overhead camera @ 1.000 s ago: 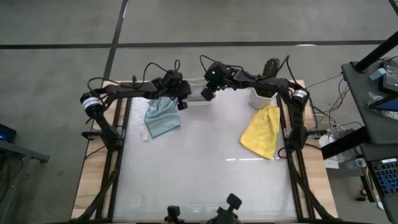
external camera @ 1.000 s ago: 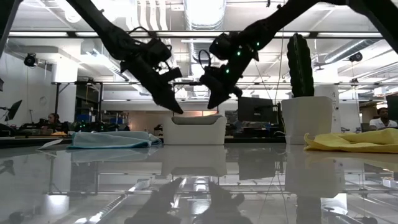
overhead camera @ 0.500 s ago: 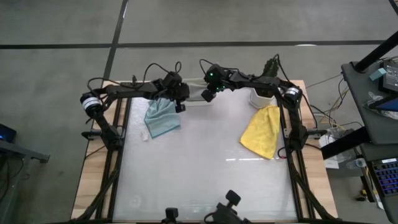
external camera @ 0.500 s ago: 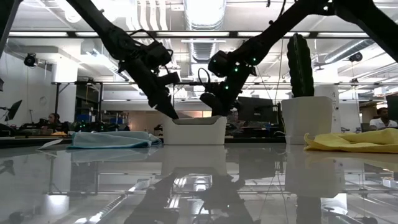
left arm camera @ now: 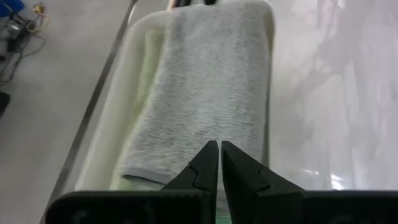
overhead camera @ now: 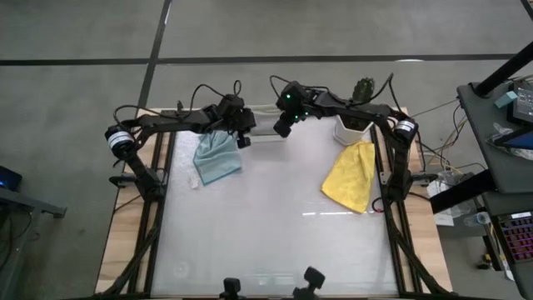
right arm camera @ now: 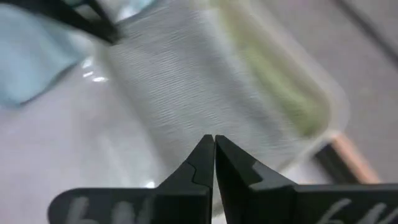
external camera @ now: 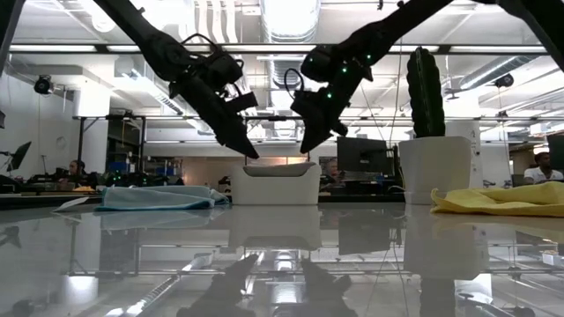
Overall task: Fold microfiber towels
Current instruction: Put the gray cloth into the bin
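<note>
A white tub (overhead camera: 265, 133) stands at the far edge of the glossy surface (overhead camera: 275, 225), about midway across, and a white pot with a tall cactus (external camera: 426, 84) stands to its right at the far right corner. In the low view a row of desks and monitors fills the room behind, with a seated person (external camera: 76, 172) at the far left.

Inside the tub lies a folded grey towel (left arm camera: 205, 99), and a sage green towel (left arm camera: 144, 81) shows along one side of it, beside and partly under the grey one (the right wrist view shows the same pair, blurred). A pale blue-grey towel (overhead camera: 218, 157) lies loosely crumpled on the surface at the far left, just left of the tub and in front of the left arm. A yellow towel (overhead camera: 351, 175) lies spread at the right side, just nearer than the cactus pot.

Both arms reach in over the tub from either side. The left gripper (external camera: 250, 152) hangs above the tub's left end, its jaws pressed together and holding nothing, tips pointing down at the grey towel without touching it. The right gripper (external camera: 306, 146) hangs above the tub's right part, jaws likewise together and empty, clear of the rim.
</note>
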Controlling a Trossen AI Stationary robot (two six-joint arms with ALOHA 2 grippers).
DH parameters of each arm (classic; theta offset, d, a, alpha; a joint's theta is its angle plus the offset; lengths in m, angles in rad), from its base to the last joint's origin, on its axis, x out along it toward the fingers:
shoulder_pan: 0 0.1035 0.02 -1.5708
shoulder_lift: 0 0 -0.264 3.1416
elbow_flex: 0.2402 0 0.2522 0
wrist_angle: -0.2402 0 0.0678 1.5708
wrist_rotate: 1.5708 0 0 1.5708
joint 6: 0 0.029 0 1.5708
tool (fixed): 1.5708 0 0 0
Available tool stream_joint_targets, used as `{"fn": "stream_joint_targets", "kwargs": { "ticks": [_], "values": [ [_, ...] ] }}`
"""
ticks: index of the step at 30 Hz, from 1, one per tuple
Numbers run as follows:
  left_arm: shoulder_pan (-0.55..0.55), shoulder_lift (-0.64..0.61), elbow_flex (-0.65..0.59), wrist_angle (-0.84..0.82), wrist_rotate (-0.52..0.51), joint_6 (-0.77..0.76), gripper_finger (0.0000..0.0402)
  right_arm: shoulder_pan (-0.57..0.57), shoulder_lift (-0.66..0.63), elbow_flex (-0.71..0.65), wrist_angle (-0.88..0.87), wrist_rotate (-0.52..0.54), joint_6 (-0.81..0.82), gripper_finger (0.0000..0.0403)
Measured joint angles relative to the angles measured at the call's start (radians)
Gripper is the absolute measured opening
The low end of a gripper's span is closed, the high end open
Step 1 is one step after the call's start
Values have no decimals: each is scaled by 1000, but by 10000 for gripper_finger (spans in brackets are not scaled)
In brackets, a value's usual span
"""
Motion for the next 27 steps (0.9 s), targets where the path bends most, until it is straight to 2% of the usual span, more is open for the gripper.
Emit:
{"fn": "stream_joint_targets", "kwargs": {
  "ticks": [4,10,14,27],
  "values": [
    [-4,0,-11,6,0,-1,6,23,7,-14,-1,-84,-2,9],
    [-5,1,-17,8,0,-27,6,27,45,-42,24,-77,17,9],
    [-5,1,-18,9,0,-51,6,25,48,-55,26,-31,29,9],
    [-6,1,-81,47,0,-81,6,30,42,-56,32,-32,29,9]
  ]
}}
